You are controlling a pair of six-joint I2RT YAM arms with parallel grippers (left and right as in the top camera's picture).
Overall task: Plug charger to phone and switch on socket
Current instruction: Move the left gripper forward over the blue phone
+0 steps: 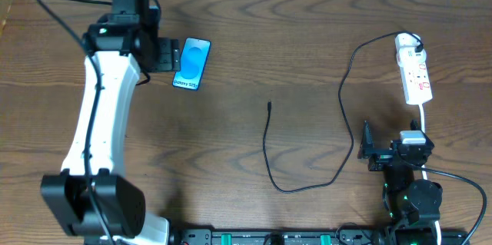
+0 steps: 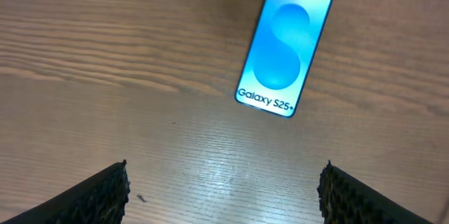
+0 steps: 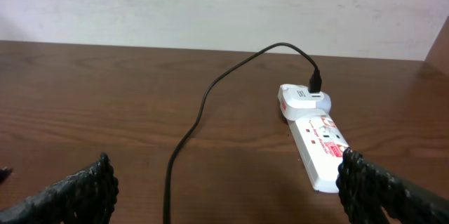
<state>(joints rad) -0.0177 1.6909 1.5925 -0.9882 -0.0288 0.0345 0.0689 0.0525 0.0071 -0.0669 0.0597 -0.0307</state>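
Along the left side of the bench (image 1: 231, 38), left arm (image 1: 100, 107) stretched toward the far edge, left fingers (image 1: 171, 55) poised over the wood just beside the phone (image 1: 192, 63) – not touching it. Spread wide in the left wrist view, gripping nothing, only bare bench between them. Phone (image 2: 284, 45) flat, blue screen up, slightly askew, ahead of the fingers and off to one side.

Near the middle, charger (image 1: 267, 153) lying loose: small plug tip (image 1: 270, 105) free on the wood, well apart from the phone. From there, thin black cable down toward the near edge, curling right, then climbing and arcing over to the far right.

At far right, socket (image 1: 413, 68) flat on the bench, red-orange marks on top. Charger's other end seated in a white adapter (image 3: 302, 100) at the socket's far end. White cord (image 1: 423, 118) leading from the near end toward the right arm. Switch position too small to tell.

Right fingers (image 1: 367, 147) well above the bench, on the near side of the socket (image 3: 319, 143) – set wide apart, holding nothing.
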